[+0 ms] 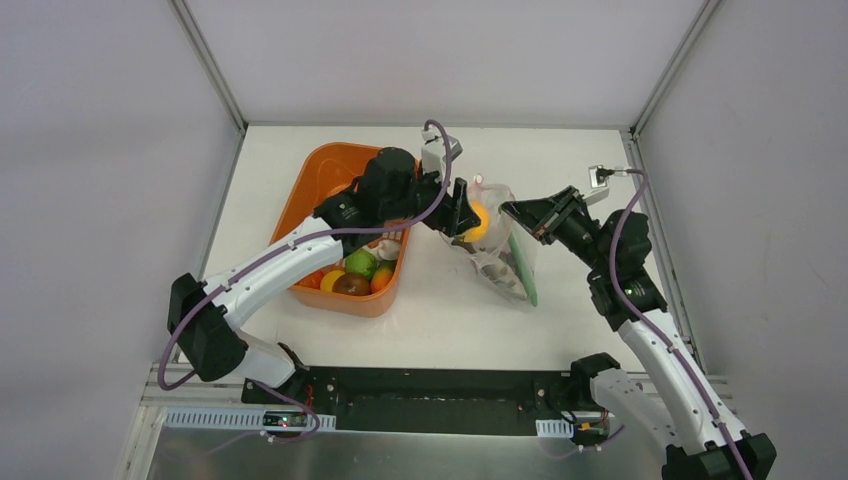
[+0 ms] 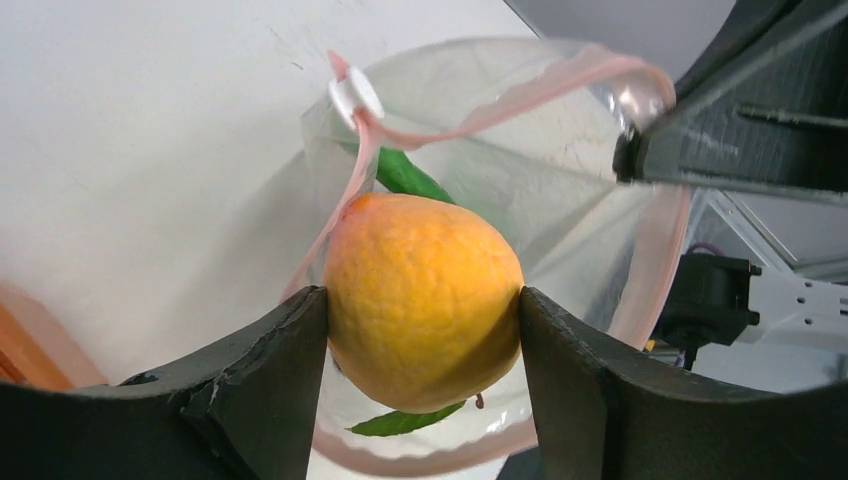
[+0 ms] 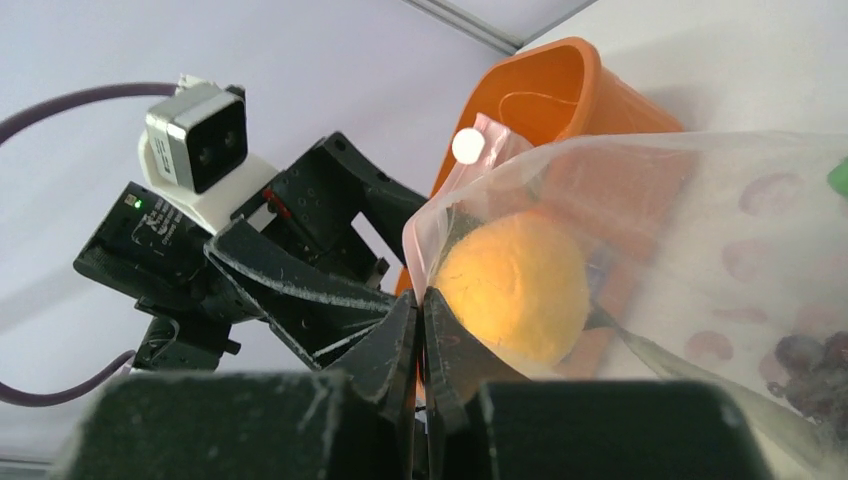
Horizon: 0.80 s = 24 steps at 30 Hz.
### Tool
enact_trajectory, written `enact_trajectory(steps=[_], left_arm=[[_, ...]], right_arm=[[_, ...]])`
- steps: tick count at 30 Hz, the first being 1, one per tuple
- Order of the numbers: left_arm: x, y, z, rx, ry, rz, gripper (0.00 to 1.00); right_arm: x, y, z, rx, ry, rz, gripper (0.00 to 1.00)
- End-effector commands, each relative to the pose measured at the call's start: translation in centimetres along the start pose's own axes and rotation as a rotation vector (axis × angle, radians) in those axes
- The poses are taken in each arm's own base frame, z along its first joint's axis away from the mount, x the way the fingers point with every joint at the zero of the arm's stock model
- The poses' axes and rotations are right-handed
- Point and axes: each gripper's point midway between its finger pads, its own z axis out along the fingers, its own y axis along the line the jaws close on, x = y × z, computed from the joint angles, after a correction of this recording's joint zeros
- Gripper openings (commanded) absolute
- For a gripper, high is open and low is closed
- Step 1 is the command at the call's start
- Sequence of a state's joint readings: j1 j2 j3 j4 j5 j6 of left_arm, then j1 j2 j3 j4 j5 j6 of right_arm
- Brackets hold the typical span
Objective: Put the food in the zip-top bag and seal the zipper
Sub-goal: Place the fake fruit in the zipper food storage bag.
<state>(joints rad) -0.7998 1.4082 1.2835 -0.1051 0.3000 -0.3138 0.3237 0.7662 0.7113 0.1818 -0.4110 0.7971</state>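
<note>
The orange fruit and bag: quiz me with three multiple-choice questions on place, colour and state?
1. Where is the orange fruit? A lying on the table; B held by the left gripper at the mouth of the zip-top bag; C under the bag.
2. What colour is the basket? A blue; B white; C orange.
3. The right gripper is: A shut on the bag's rim; B wide open; C out of view.
Answers: B, the left wrist view shows it clamped; C, seen from above; A, it pinches the plastic.
</note>
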Motion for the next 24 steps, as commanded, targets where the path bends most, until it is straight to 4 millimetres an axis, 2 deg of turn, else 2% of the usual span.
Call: enact_trajectory(steps=[1, 6, 10, 13, 17, 20, 24], left_arm=[[-3.7, -1.5, 0.8, 0.012, -0.078, 0.029, 0.13], [-3.6, -2.6, 2.1, 0.076, -0.087, -0.007, 0.24], [-2.2, -1.9, 2.7, 0.047, -0.037, -0.011, 0.5], [-1.9, -1.6, 2.6, 0.044, -0.055, -0.014, 0.65], [-2.3, -2.1, 2.1, 0.064, -0.069, -0.007, 0.71], [-2.3, -2.5, 2.0, 0.082, -0.067, 0.0, 0.83], [-2.6, -2.9, 1.6, 0.098, -0.082, -0.002, 0.85]], right_arm=[[-0.8, 4.7, -0.2, -0.151, 0.025, 0.038, 0.05], [-1.0, 4.7, -0.4, -0.16, 0.002, 0.042, 0.05], [-1.2, 4.6, -0.6, -0.156, -0.02, 0.034, 0.06], [-1.3, 4.5, -0.6, -0.152, -0.027, 0.031, 0.06], [-1.3, 4.3, -0.6, -0.145, -0.032, 0.033, 0.06], [-1.3, 4.1, -0.6, -0.139, -0.039, 0.032, 0.06], [-1.4, 4.0, -0.8, -0.131, -0.045, 0.026, 0.06]])
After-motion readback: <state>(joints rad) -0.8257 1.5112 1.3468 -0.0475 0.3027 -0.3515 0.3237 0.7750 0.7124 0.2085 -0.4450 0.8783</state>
